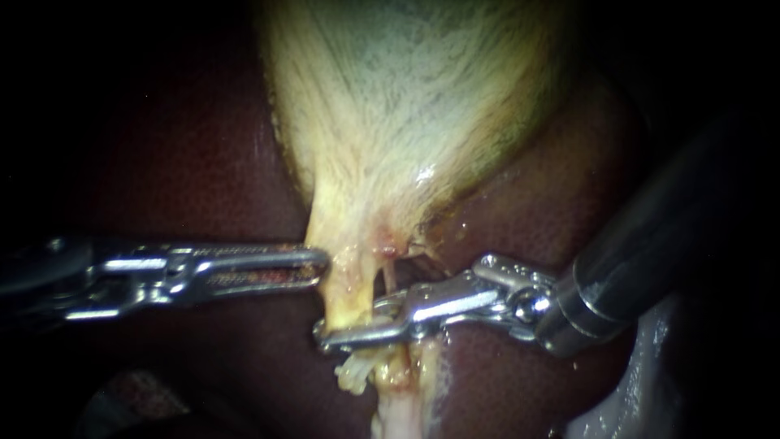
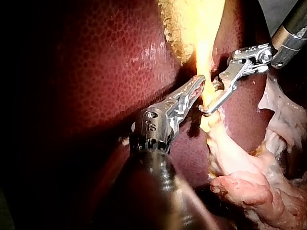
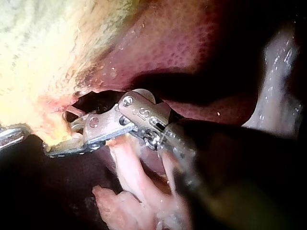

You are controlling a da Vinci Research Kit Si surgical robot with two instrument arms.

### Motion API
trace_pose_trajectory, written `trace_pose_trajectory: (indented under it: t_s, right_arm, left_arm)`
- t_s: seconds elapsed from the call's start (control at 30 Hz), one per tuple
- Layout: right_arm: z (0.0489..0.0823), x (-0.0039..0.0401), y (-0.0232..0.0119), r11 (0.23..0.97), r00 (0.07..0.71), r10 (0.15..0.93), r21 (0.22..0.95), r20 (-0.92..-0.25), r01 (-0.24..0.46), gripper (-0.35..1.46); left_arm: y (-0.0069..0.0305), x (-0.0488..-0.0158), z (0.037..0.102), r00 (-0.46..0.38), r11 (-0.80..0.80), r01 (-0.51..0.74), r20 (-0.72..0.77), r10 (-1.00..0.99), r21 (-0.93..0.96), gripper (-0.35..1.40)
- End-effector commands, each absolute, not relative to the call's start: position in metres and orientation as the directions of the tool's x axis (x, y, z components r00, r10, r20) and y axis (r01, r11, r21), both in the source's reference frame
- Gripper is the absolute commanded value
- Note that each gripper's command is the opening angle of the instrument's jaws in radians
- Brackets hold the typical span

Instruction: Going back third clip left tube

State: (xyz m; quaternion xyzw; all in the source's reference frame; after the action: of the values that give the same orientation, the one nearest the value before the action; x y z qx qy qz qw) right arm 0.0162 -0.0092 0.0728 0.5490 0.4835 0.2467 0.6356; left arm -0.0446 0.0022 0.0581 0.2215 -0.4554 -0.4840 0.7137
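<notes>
Endoscope view shows my right instrument [image 1: 341,329] with its jaws drawn narrow around the left tube [image 1: 348,294], pressing it from two sides just below the gallbladder [image 1: 406,122], and no clip can be told apart from the metal there. My left instrument [image 1: 315,264], just beside the right jaws, has its jaws slightly parted, with the tips beside the gallbladder's neck. I judge the withdrawal is only beginning: the right jaws must part enough to free the tube, then back off along their shaft without dragging it.
</notes>
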Motion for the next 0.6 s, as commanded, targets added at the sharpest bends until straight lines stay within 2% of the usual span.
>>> trace_pose_trajectory:
  t_s: [0.03, 0.33, 0.37, 0.43, 0.47, 0.6]
  right_arm:
    - [0.0728, 0.0162, -0.0091, 0.275, 0.411, 0.845, 0.936, -0.344, 0.218, -0.35]
    - [0.0728, 0.0161, -0.0092, 0.275, 0.411, 0.844, 0.936, -0.344, 0.218, -0.35]
    - [0.0728, 0.0161, -0.0092, 0.275, 0.411, 0.844, 0.936, -0.344, 0.218, -0.31]
    - [0.0728, 0.0161, -0.0092, 0.285, 0.409, 0.841, 0.932, -0.355, 0.223, -0.10]
    - [0.0728, 0.0161, -0.0091, 0.315, 0.401, 0.830, 0.919, -0.387, 0.237, 0.00]
    - [0.0729, 0.0164, -0.0090, 0.411, 0.371, 0.787, 0.867, -0.493, 0.281, 0.23]
  left_arm:
    - [0.0022, -0.0446, 0.0581, 0.117, 0.434, 0.489, 0.436, -0.892, 0.757, -0.35]
    - [0.0021, -0.0445, 0.0581, 0.117, 0.434, 0.489, 0.436, -0.892, 0.757, -0.35]
    - [0.0021, -0.0445, 0.0581, 0.117, 0.434, 0.489, 0.436, -0.892, 0.757, -0.35]
    - [0.0021, -0.0445, 0.0581, 0.118, 0.434, 0.488, 0.436, -0.892, 0.757, -0.35]
    - [0.0021, -0.0445, 0.0581, 0.118, 0.434, 0.488, 0.436, -0.892, 0.757, -0.35]
    - [0.0021, -0.0444, 0.0581, 0.118, 0.434, 0.488, 0.436, -0.892, 0.757, -0.35]
